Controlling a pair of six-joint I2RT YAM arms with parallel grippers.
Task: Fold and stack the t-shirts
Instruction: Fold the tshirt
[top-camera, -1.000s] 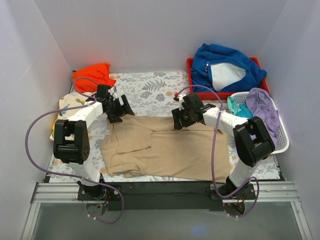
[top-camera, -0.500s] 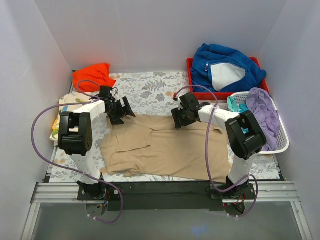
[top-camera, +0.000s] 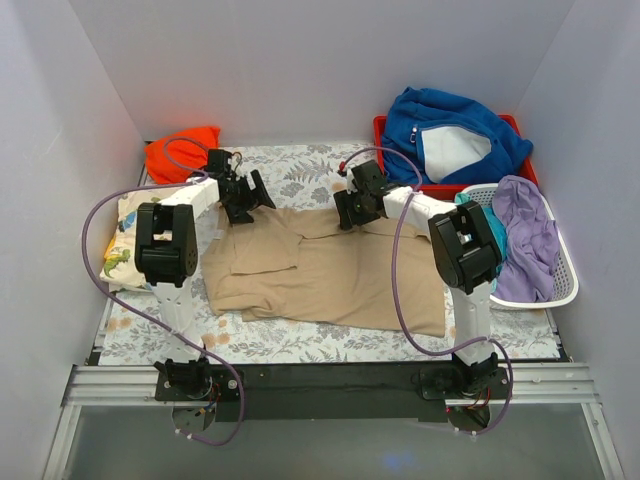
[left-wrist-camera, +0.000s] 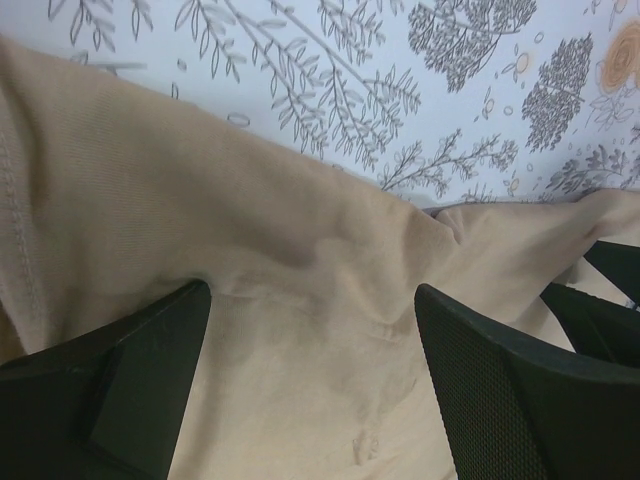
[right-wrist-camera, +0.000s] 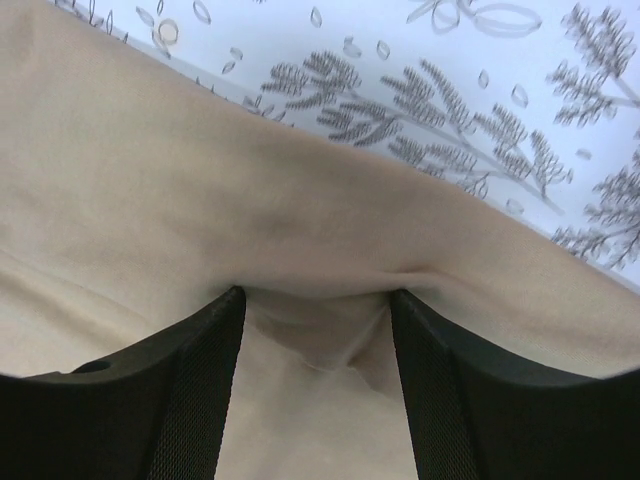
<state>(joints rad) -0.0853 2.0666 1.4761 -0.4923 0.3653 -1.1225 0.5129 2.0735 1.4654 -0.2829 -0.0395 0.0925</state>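
Tan t-shirt (top-camera: 330, 285) flat at frame centre. Left gripper (top-camera: 250, 203) at its upper-left corner, fingers spread wide on cloth. Right gripper (top-camera: 348, 212) at upper edge, fingers apart, cloth ridge between.

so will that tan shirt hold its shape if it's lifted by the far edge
Probably not: the tan shirt puckers where the left hand and right hand press into it, so it looks soft and floppy. It lies thin and flat on the table, so it is likely light and would drape and hang.
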